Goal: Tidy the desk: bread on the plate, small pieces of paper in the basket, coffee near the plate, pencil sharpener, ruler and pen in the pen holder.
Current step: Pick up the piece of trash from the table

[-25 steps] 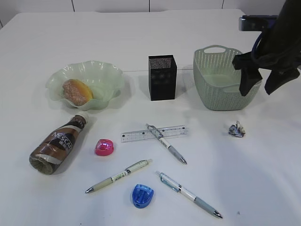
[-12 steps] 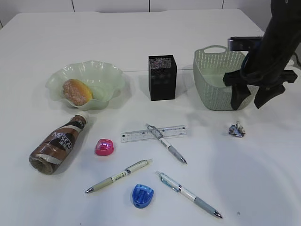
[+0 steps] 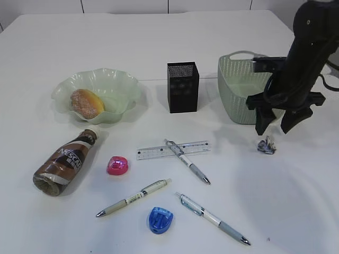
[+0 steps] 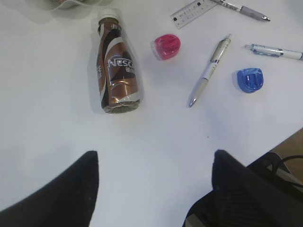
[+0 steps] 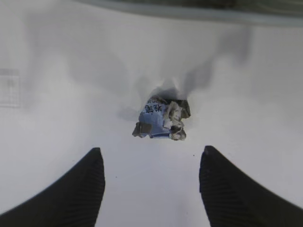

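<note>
one bread (image 3: 87, 103) sits in the plate (image 3: 119, 84) near the desk's (image 3: 159, 42) left edge. the pen holder (image 3: 183, 87) and basket (image 3: 238, 95) look empty. one coffee (image 3: 66, 161) lies flat, with three pens, two sharpeners, one ruler (image 3: 159, 151). the right claw (image 3: 277, 127) hangs wide open, holding nothing, over one paper ball (image 3: 266, 145). the left claw (image 4: 154, 163) is wide open too.

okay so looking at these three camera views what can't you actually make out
- Inside of the pen holder: exterior view, hidden by its own black mesh walls.
- Floor of the basket: exterior view, partly covered by the right arm; right wrist view shows only a blurred edge.
- Print on the paper ball: too small and crumpled.
- Ruler: left wrist view, cut off by the top edge.
- Plate: left wrist view, barely a sliver.
</note>
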`<state>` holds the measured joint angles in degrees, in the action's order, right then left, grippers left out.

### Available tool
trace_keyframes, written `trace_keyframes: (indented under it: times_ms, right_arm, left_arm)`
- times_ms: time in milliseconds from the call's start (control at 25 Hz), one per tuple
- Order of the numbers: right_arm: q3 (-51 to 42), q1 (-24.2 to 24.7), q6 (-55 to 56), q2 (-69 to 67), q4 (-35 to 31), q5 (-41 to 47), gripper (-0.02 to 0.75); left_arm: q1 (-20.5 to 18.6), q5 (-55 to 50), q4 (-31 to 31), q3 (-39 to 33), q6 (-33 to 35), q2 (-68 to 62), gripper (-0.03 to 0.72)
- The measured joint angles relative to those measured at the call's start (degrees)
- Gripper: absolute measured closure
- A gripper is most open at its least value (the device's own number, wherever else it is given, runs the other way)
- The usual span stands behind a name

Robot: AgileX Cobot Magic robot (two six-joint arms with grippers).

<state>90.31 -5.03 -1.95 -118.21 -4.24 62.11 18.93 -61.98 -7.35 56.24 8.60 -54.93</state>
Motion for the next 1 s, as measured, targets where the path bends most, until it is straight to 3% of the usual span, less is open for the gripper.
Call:
trace_keyframes:
  times_ms: [1000]
  right_arm:
    - [0.00,0.00,-0.32,-6.58,0.41,-4.10,0.242]
  left_arm:
    - [0.00,0.00,1.12,0.00,0.00,0.00,0.162]
